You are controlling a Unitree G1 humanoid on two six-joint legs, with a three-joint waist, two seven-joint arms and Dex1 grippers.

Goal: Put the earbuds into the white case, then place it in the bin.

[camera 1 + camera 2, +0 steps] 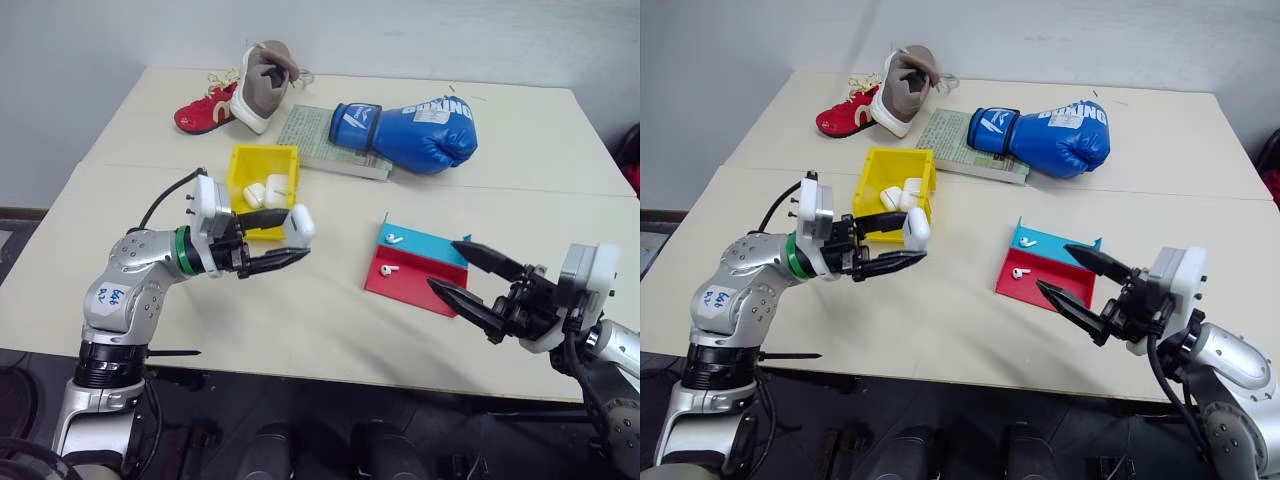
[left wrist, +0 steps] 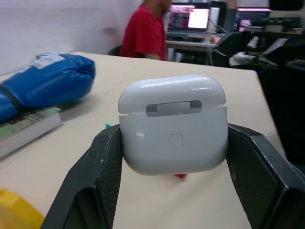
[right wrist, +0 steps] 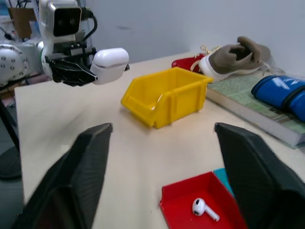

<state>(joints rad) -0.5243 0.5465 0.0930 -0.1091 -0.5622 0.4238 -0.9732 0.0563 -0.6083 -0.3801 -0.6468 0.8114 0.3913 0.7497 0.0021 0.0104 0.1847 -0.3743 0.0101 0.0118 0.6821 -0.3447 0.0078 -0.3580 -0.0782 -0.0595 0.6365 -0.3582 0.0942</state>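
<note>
Left eye view: I see left gripper (image 1: 296,243) clamped on the white case (image 1: 300,224), lid closed, above tabletop beside the bin (image 1: 262,160). Right gripper (image 1: 462,270) wide open, empty, raised near the tray; 2 earbuds (image 1: 389,269) on tray (image 1: 405,283).

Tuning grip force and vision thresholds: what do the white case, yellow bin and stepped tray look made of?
Small rounded white case, held in the left pincer: looks like glossy hard plastic, with soft highlights and a thin lid seam. Rectangular yellow bin: likely moulded plastic, semi-gloss, with ribbed walls and uniform colour. Red-and-teal stepped tray: probably matte plastic, flat colour without glare; could be printed.
</note>
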